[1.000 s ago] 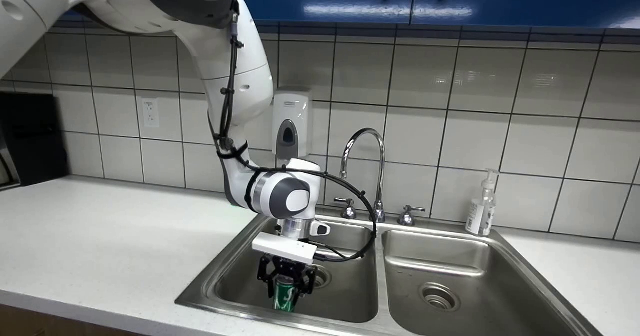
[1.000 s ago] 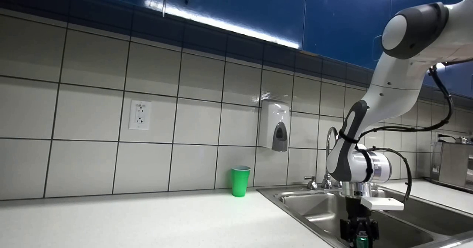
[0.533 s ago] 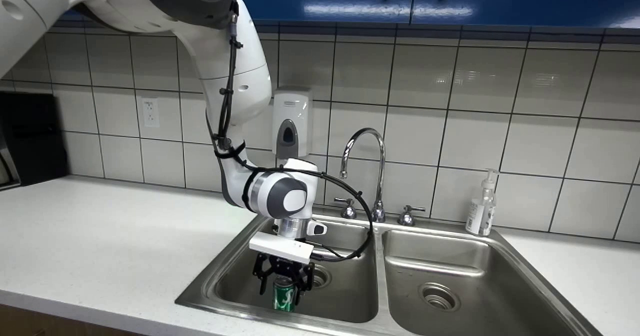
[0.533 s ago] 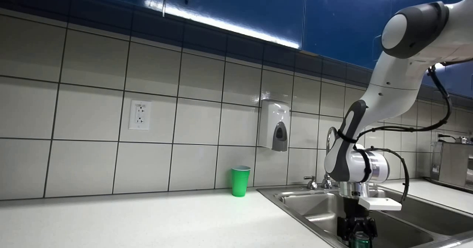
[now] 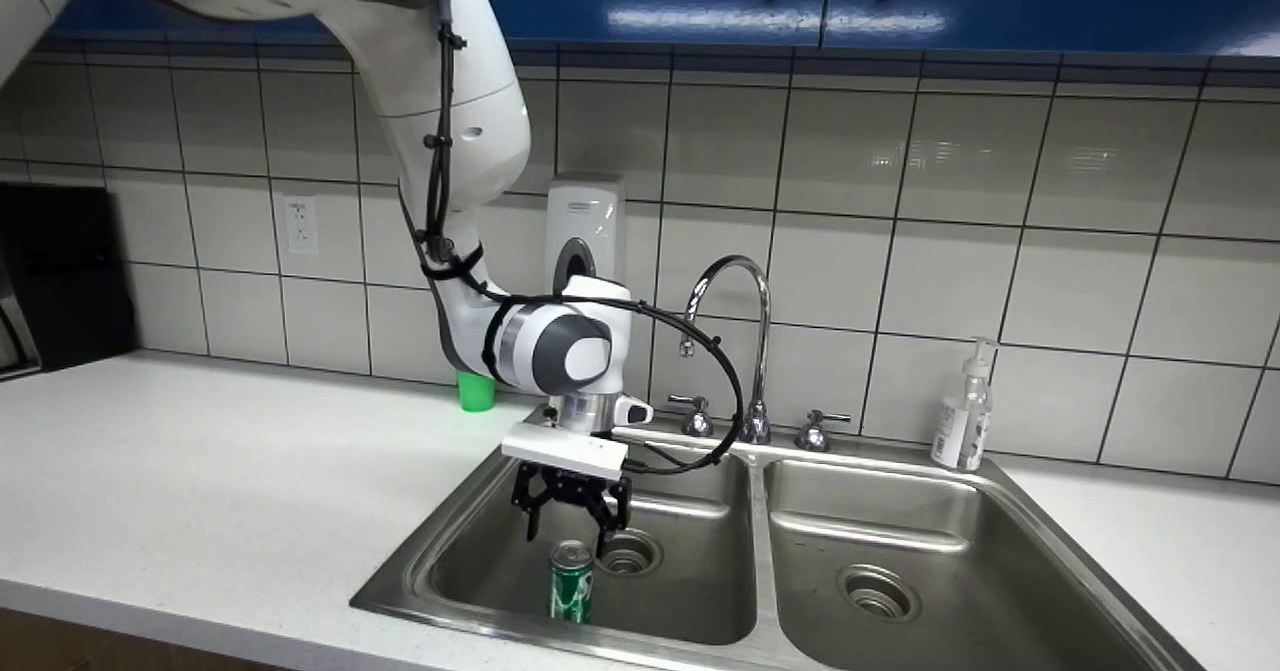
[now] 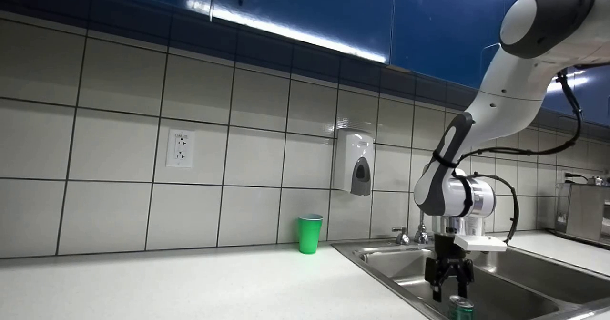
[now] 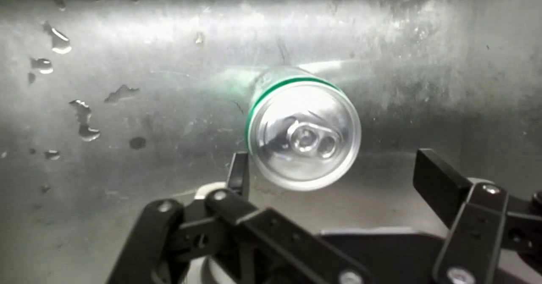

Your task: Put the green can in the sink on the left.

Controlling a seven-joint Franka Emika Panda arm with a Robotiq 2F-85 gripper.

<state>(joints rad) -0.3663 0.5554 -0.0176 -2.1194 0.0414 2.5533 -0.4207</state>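
Note:
The green can (image 5: 571,588) stands upright in the left sink basin (image 5: 690,591), close to its front wall. In an exterior view, the lower part of the can (image 6: 461,309) is cut off by the frame edge. Above it hangs my gripper (image 5: 567,541), its jaws spread wide and holding nothing. In the wrist view the silver lid of the can (image 7: 305,136) faces me. It lies nearer the left finger (image 7: 239,172) than the right one and is below them.
A metal divider (image 5: 768,571) separates the right basin (image 5: 960,611) from the left. The faucet (image 5: 762,351) rises behind the sink. A green cup (image 6: 310,234) stands on the counter (image 6: 214,282) by the wall. A soap bottle (image 5: 962,416) is at the back right corner.
The gripper has let go of the can and opened. It has then risen above the can, which stays standing in the left basin.

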